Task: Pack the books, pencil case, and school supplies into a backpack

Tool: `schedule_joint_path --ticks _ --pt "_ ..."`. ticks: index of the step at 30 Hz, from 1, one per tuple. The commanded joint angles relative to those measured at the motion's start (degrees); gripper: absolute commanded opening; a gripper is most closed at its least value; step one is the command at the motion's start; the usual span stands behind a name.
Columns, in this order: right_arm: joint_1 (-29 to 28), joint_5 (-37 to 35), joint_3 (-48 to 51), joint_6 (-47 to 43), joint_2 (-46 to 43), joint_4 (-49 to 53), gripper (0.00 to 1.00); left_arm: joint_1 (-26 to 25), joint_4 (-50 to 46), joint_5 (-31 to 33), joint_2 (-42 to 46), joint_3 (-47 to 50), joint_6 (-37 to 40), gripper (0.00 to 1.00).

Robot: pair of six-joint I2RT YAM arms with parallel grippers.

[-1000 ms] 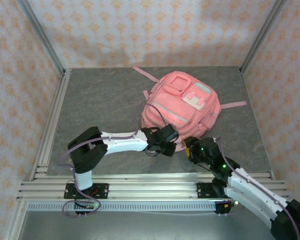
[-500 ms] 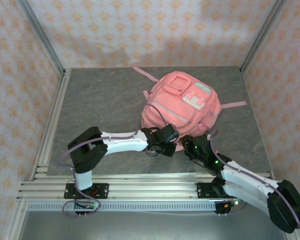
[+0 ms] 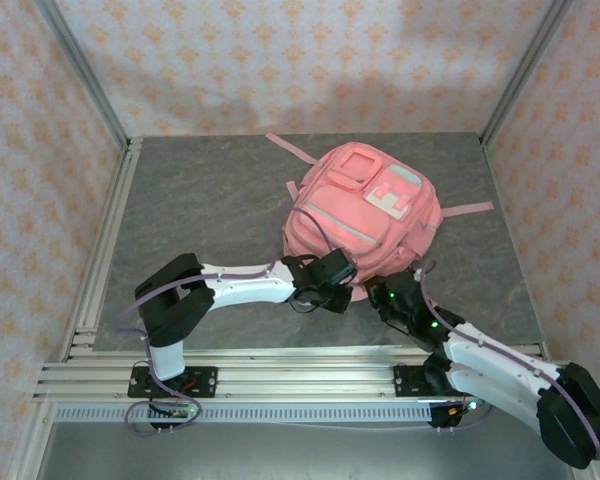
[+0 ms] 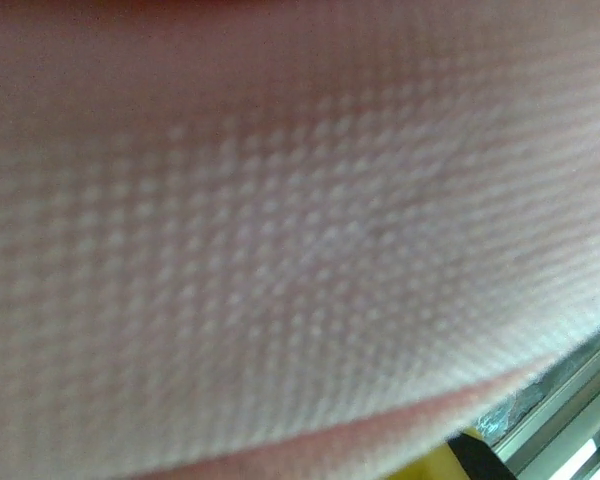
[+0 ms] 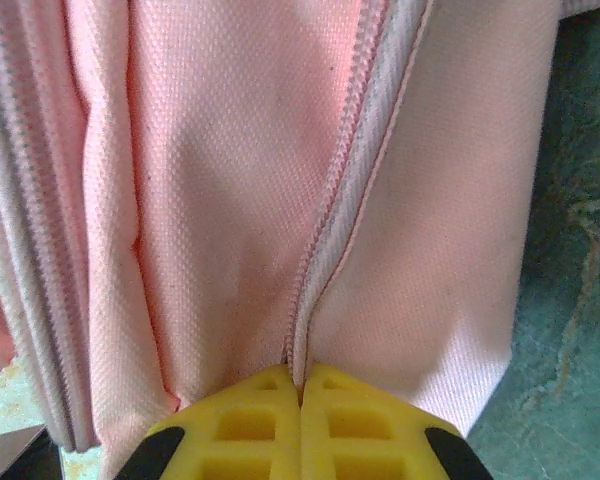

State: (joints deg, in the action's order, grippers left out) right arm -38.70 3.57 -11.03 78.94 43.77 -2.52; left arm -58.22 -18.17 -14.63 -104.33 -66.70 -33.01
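backpack (image 3: 365,205): lies flat, contents hidden | right gripper (image 5: 300,395): pinched tight on backpack's zip seam (image 5: 330,220) | left gripper (image 3: 332,283): closed at backpack's near edge, hold unclear

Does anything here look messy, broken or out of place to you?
Nothing looks spilled or damaged. The pink backpack lies flat on the table, its straps splayed out loosely to both sides. The right gripper is shut at its zipper seam.
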Motion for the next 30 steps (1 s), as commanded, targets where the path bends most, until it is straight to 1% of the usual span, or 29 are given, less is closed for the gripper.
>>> schedule_joint_path --ticks 1,6,10,14,17,19,23,25,27,30 --pt "1.3 -7.7 0.2 -2.5 -2.6 8.9 0.0 1.9 -2.4 1.4 3.2 2.5 0.6 0.0" --pt "4.6 -5.8 0.6 -4.9 -3.8 12.3 0.0 3.4 -2.5 1.8 4.9 4.7 1.1 0.0" --pt "10.6 -2.3 -1.2 -10.1 -3.1 15.6 0.0 4.7 -2.8 2.4 6.0 6.0 1.6 0.0" --pt "17.3 1.5 -2.2 -14.7 -1.6 15.2 0.0 5.2 -2.7 2.3 6.4 6.5 1.8 0.0" --pt "21.9 5.1 -5.0 -18.9 2.3 13.9 0.0 5.2 -1.8 1.1 5.9 6.2 1.5 0.0" --pt "24.1 9.0 -7.9 -22.6 7.0 12.0 0.0 5.2 -1.1 -0.4 4.6 5.1 1.2 0.0" --pt "27.1 13.6 -13.6 -27.4 15.7 10.5 0.01 4.8 -2.0 -1.4 1.2 0.0 1.6 0.0" --pt "28.7 17.2 -14.3 -26.9 18.3 7.4 0.05 4.5 -2.0 -1.7 -0.7 -2.5 1.7 0.0" --pt "28.9 19.9 -14.4 -26.0 18.9 5.5 0.12 4.4 -2.2 -2.3 -2.4 -4.8 1.6 0.0" --pt "28.8 22.0 -12.9 -23.6 16.2 5.5 0.34 4.1 -2.5 -2.6 -3.8 -6.9 1.6 0.0"
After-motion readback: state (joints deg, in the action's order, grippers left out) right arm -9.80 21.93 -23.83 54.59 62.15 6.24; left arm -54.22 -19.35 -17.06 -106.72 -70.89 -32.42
